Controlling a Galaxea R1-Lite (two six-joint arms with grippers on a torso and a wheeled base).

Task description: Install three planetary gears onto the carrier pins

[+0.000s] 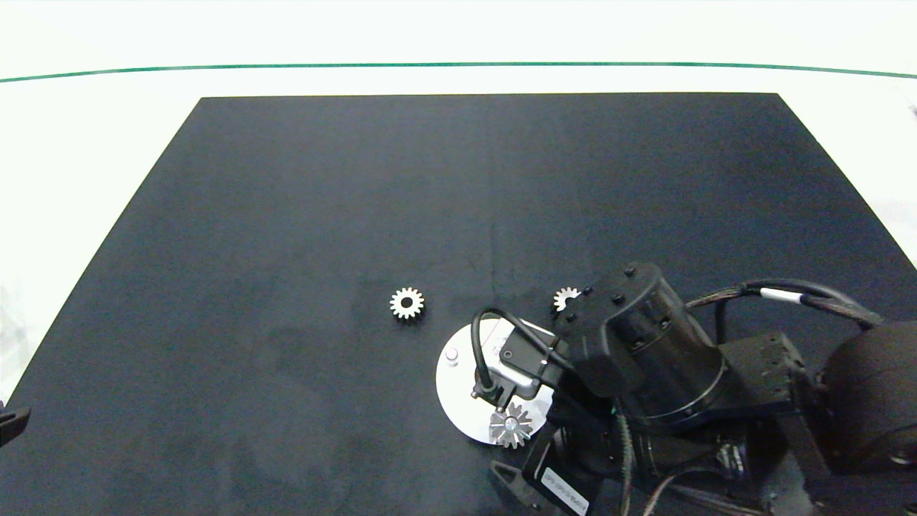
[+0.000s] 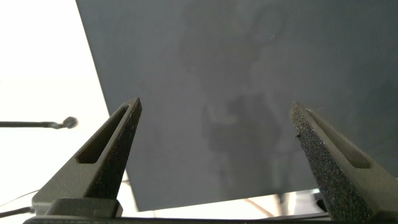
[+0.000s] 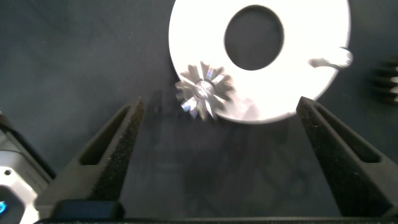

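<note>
- As far as we can see, one gear (image 1: 511,425) already sits on a pin at the near edge of the white disc (image 1: 458,401), so about one third of the task looks done to us.
- We see a second gear (image 1: 407,303) lying flat on the black mat (image 1: 286,251), just to the far left of the disc and apart from it.
- We see a third gear (image 1: 564,297) on the mat at the far right of the disc, half hidden behind the right arm.
- On the left side of the disc one pin (image 1: 451,355) stands bare; the third pin is hidden by the wrist, so we cannot tell its state.
- Our right gripper (image 3: 217,124) hangs over the near part of the disc with its fingers wide apart and holding nothing; the seated gear lies between them, not touched.
- Our left gripper (image 2: 214,124) is moving slowly over the near left corner of the mat, its fingers also apart and empty.
- We judge that two gears are left to pick and place.
</note>
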